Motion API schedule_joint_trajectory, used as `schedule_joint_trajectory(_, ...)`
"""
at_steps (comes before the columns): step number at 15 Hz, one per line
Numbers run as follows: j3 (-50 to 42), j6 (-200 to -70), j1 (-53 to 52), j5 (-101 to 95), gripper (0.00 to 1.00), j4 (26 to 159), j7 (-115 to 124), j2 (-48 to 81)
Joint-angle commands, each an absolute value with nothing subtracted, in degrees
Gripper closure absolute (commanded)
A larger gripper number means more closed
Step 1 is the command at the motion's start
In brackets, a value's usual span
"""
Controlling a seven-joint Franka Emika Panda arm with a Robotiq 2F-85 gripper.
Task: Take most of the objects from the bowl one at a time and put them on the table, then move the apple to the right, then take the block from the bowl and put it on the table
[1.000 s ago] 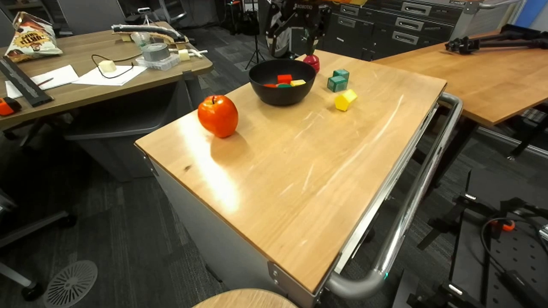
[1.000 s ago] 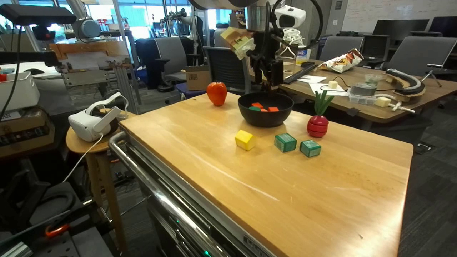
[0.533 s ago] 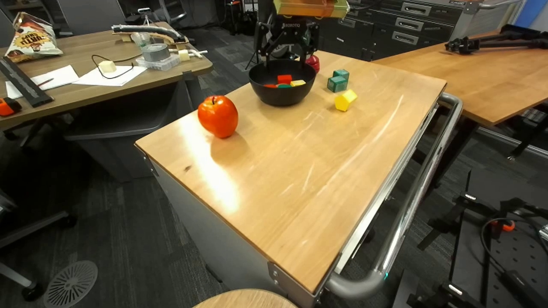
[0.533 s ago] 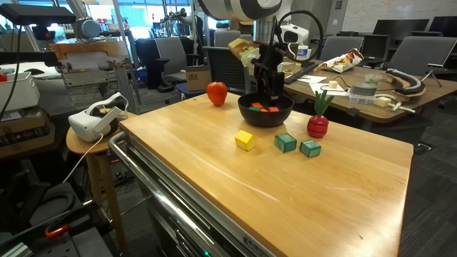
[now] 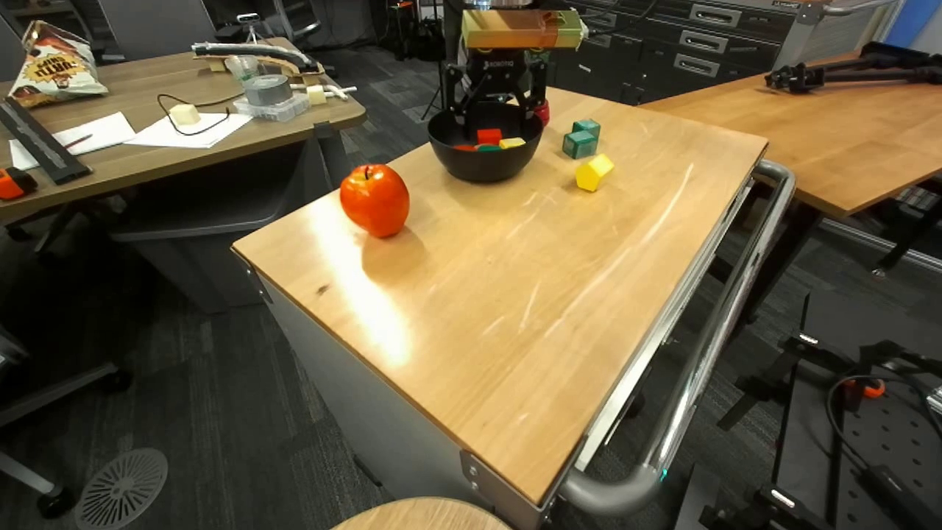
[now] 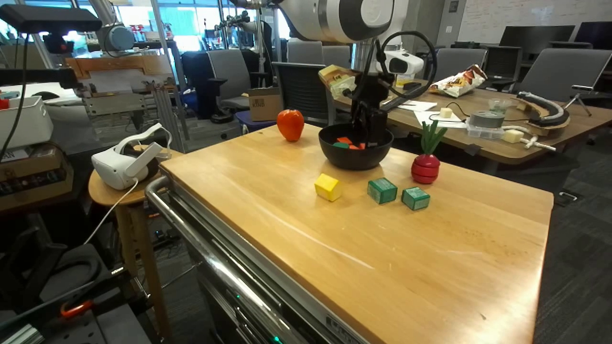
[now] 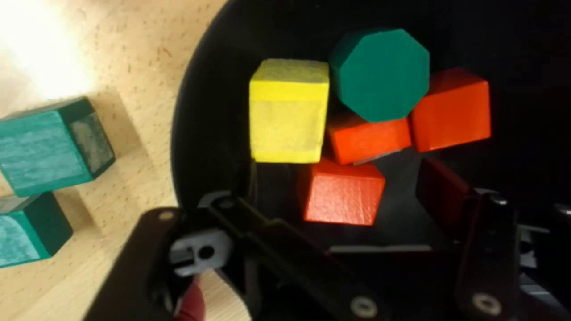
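1. Looking in an exterior view: got the apple [image 5: 375,200] on the worktop [image 5: 559,280], left of the black bowl [image 5: 482,165] from here.
2. In an exterior view, can see fingers [image 6: 377,127] dipped into the bowl, plus two green blocks [image 6: 382,191], a yellow block [image 6: 328,187] and a red toy veggie [image 6: 425,169] out on the worktop.
3. In the wrist view, got another yellow block [image 7: 287,118], a many-sided green block [image 7: 381,76] and red blocks [image 7: 453,118] inside the bowl. Seeing the fingers spread wide, starting to close, with one red block [image 7: 344,196] in the gap.
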State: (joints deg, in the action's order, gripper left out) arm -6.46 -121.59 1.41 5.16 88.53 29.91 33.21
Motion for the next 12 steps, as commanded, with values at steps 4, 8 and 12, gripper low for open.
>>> schedule_joint_trajectory(4, -7.58, -118.36, 1.13, 5.18, 0.6, 83.41, 31.8, 35.95)
schedule_joint_trajectory(8, -7.88, -120.25, 0.89, 4.49, 0.83, 85.35, 31.21, 33.71)
schedule_joint_trajectory(12, -8.3, -124.43, -0.6, -0.45, 0.83, 95.96, 26.73, 23.31)
